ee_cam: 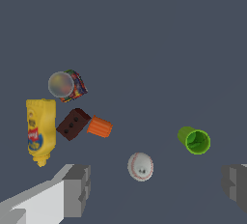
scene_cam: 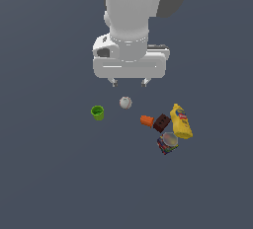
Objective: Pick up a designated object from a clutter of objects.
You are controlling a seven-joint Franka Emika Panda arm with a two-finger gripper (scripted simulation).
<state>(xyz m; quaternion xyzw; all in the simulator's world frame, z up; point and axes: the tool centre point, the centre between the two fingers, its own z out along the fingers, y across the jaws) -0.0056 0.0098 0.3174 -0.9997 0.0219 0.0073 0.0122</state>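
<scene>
The gripper (scene_cam: pixel 129 82) hangs above the floor with its jaws spread wide and nothing between them, and the ball (scene_cam: pixel 125 102) (whitish, with faint red seams) lies on the floor just below it, apart from both fingertips. The cup (scene_cam: pixel 97 112) stands by itself toward the exterior view's left of the ball. Toward the right the orange piece (scene_cam: pixel 147 120), block (scene_cam: pixel 162 123), bottle (scene_cam: pixel 181 121) and can (scene_cam: pixel 168 142) huddle close together.

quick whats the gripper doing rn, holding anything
Gripper: open, holding nothing, hanging above the ball.
</scene>
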